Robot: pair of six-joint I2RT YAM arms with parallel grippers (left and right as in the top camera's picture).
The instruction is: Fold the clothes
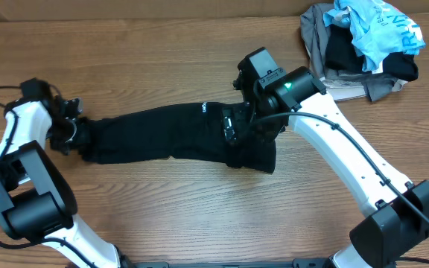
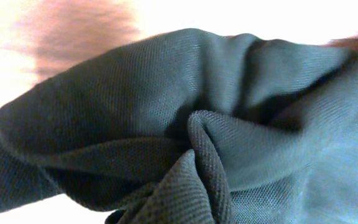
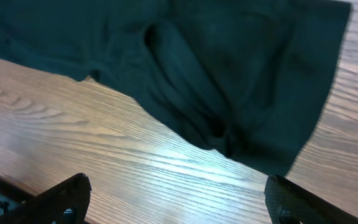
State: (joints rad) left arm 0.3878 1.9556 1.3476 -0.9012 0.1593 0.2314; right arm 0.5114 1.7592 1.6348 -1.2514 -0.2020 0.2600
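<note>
**While the right pincer [image 3: 179, 185] hangs open, the black T-shirt [image 1: 162, 138] lies bunched across the desk [image 1: 162, 223]**

Because its two fingers [image 3: 61, 199] stand wide apart at the near edge of the right wrist view, with bare wood between them, the right pincer is plainly released and carries nothing. It hovers over the shirt's right end, where the cloth spreads into a broader flap with a straight hem. Outward from there the shirt runs leftward as a long, narrow, wrinkled band. At the band's left end sits the left pincer [image 1: 71, 132]. Its wrist view is filled with gathered folds of dark knit and shows no finger. It is clenched on the cloth, as the pinched folds suggest. Well apart, in the far right corner, lies a heap of garments [image 1: 315, 37] with a light blue printed garment [image 1: 382, 26] on top.

By my judgement the work is at an early step: the shirt is drawn out lengthwise but not laid flat, and no tidy fold is made. The next move calls for the right pincer to descend and close on the right end's edge. Both ends can then be pulled apart and the cloth spread before folding.
</note>
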